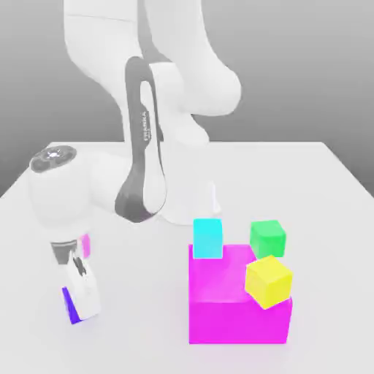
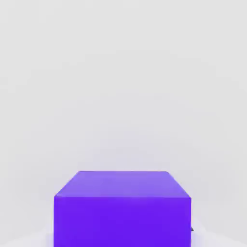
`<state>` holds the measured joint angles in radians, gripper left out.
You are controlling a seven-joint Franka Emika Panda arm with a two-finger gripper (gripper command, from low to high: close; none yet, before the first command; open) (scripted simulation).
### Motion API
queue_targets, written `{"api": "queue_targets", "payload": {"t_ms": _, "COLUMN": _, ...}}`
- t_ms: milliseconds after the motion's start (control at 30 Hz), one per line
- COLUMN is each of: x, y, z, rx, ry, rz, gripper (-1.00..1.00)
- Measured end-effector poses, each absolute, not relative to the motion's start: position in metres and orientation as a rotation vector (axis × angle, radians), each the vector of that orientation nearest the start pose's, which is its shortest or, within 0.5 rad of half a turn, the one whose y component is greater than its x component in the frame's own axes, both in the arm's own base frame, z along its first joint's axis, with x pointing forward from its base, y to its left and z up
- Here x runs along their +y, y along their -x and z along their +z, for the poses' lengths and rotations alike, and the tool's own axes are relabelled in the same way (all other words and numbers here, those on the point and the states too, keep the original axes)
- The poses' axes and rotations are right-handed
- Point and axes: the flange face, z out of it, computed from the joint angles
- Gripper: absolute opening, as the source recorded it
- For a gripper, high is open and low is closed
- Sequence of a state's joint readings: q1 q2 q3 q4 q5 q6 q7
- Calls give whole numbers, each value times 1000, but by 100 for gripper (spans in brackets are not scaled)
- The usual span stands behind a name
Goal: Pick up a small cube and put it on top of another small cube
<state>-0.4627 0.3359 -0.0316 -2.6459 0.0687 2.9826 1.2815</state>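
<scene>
The white arm bends down over the near left part of the counter (image 1: pixel 321 168) in the exterior view, and its tool (image 1: pixel 77 303) points down at the surface there. The tool's fingers are drawn in tight on the purple-blue cube (image 1: pixel 70 304), which shows as a thin strip of colour at the left edge of the near white finger (image 1: pixel 84 292). The cube sits low, at or just above the counter; whether it touches the surface cannot be told. In the hand view the purple-blue cube (image 2: pixel 123 208) appears close up, with its top face and one side face visible against the pale counter (image 2: pixel 120 72).

Well to the right of the tool stands a big magenta block (image 1: pixel 237 310), resting on the counter near the front edge. A yellow cube (image 1: pixel 269 281) sits tilted at the block's near right top corner, overlapping its top and front faces. A cyan cube (image 1: pixel 208 238) stands at the far left edge of the magenta block, upright; whether it rests on the block or just behind it cannot be told. A green cube (image 1: pixel 267 237) lies on top of the block, at its far right corner, close to the yellow cube but farther back. The purple-blue cube and the yellow cube are well apart, with most of the magenta block between them.
</scene>
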Motion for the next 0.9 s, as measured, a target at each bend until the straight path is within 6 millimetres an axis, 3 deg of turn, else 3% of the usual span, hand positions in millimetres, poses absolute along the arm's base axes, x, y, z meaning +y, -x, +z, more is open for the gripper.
{"api": "queue_targets", "payload": {"t_ms": 167, "x": -201, "y": -361, "z": 178, "rx": 2499, "ry": 1900, "rz": -1, "gripper": -100}}
{"api": "queue_targets", "payload": {"t_ms": 233, "x": -188, "y": -371, "z": 199, "rx": 2500, "ry": 1895, "rz": -3, "gripper": -100}}
{"api": "queue_targets", "payload": {"t_ms": 333, "x": -117, "y": -410, "z": 235, "rx": 2463, "ry": 1926, "rz": -6, "gripper": -100}}
{"api": "queue_targets", "payload": {"t_ms": 433, "x": -45, "y": -432, "z": 271, "rx": 2458, "ry": 1923, "rz": -3, "gripper": -100}}
{"api": "queue_targets", "payload": {"t_ms": 533, "x": 21, "y": -438, "z": 305, "rx": 2483, "ry": 1893, "rz": 1, "gripper": -100}}
{"api": "queue_targets", "payload": {"t_ms": 633, "x": 96, "y": -428, "z": 334, "rx": 2493, "ry": 1895, "rz": 3, "gripper": -100}}
{"api": "queue_targets", "payload": {"t_ms": 700, "x": 121, "y": -423, "z": 329, "rx": 2499, "ry": 1900, "rz": -3, "gripper": -100}}
{"api": "queue_targets", "payload": {"t_ms": 800, "x": 129, "y": -421, "z": 296, "rx": 2501, "ry": 1902, "rz": -6, "gripper": -100}}
{"api": "queue_targets", "payload": {"t_ms": 833, "x": 130, "y": -420, "z": 287, "rx": 2499, "ry": 1903, "rz": -3, "gripper": 100}}
{"api": "queue_targets", "payload": {"t_ms": 900, "x": 130, "y": -420, "z": 287, "rx": 2498, "ry": 1903, "rz": -3, "gripper": 100}}
